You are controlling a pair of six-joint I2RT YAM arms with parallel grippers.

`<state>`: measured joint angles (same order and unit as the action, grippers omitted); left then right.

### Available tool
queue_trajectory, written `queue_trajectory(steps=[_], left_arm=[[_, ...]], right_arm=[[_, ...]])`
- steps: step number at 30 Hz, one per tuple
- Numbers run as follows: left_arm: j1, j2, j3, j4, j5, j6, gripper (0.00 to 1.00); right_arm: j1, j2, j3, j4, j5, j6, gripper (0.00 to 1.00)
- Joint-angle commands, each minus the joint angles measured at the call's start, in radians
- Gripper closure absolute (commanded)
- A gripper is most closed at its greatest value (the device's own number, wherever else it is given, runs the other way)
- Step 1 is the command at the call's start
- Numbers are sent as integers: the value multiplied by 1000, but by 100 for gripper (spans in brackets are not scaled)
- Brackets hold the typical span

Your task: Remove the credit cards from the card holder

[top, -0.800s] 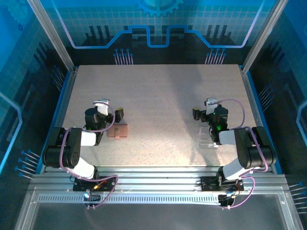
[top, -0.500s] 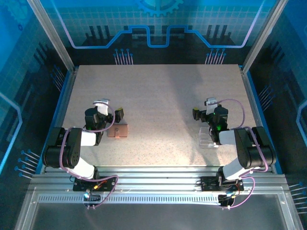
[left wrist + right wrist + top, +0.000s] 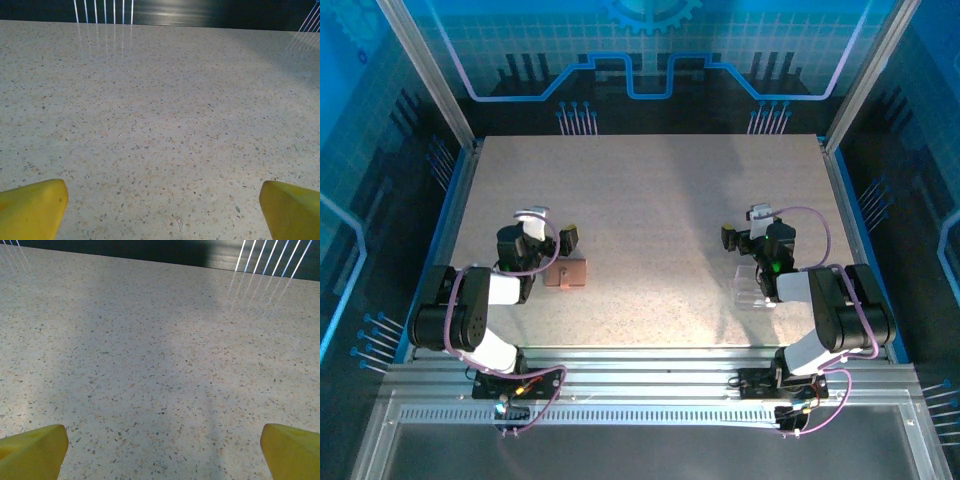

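Item 1. Table [image 3: 650, 180]: flat speckled beige stone-look slab. Blue side rims [image 3: 447, 230] run along its left and right edges, a ribbed aluminium rail [image 3: 640, 365] along the near edge, and the far edge meets a dark backdrop with blue line markings. A broad stretch of open surface lies between the two arms and runs on to the far edge.

Item 2. Card holder [image 3: 568, 273]: flat tan-brown leather-like wallet, oblong from above. It lies on the near-left part of the table, just near and right of the left gripper and close beside that arm's wrist. Open table lies to its right. Whether it lies folded shut, and what it holds, cannot be told from this height.

Item 3. Container [image 3: 754, 287]: clear plastic box on the near-right part of the table, at the right arm's wrist and well apart from the card holder.

Item 4. Left gripper [image 3: 550, 230]: jaws spread wide with nothing between them. In its wrist view the yellow fingertips [image 3: 32, 207] sit at the two lower corners over bare slab.

Item 5. Right gripper [image 3: 745, 230]: jaws likewise wide apart and holding nothing. Its yellow fingertips [image 3: 32, 447] frame open speckled surface that runs to the far edge
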<state>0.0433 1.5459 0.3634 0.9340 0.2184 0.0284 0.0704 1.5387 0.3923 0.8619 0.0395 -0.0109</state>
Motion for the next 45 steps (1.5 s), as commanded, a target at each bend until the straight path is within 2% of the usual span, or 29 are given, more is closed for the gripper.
queue_trajectory(steps=[1, 3, 7, 14, 19, 21, 24, 28, 31, 36, 39, 42, 45], left_arm=[[9, 7, -9, 44, 29, 13, 1], [9, 6, -8, 42, 17, 10, 1], [9, 6, 8, 13, -94, -29, 1], [10, 9, 9, 12, -97, -30, 1], [7, -9, 9, 4, -105, -28, 1], [5, -51, 21, -59, -131, -37, 1], [-9, -126, 72, -219, -226, -51, 1], [-32, -190, 158, -437, -344, -96, 1], [-34, -241, 218, -587, -353, -194, 1], [-37, -297, 370, -887, -240, -327, 1], [-37, -303, 484, -1091, -162, -354, 1], [-37, -305, 572, -1228, -110, -348, 1], [-37, -297, 646, -1306, -56, -323, 1]], right_arm=[[-15, 3, 10, 22, -16, -5, 0], [-14, 3, 10, 21, -16, -4, 0], [-14, 3, 10, 22, -16, -4, 0], [-17, 3, 10, 19, -17, -3, 0], [-6, -50, -24, 45, 32, -6, 0], [-4, -103, -23, 0, 37, -3, 0], [-1, -199, -17, -92, 36, -5, 0], [-4, -337, 46, -347, 53, 18, 0], [-6, -416, 117, -596, 60, 49, 0], [-27, -523, 225, -1014, 105, 202, 0], [-57, -553, 282, -1248, 100, 299, 2], [-94, -564, 318, -1429, 75, 369, 7], [-143, -590, 308, -1512, 0, 410, 14]])
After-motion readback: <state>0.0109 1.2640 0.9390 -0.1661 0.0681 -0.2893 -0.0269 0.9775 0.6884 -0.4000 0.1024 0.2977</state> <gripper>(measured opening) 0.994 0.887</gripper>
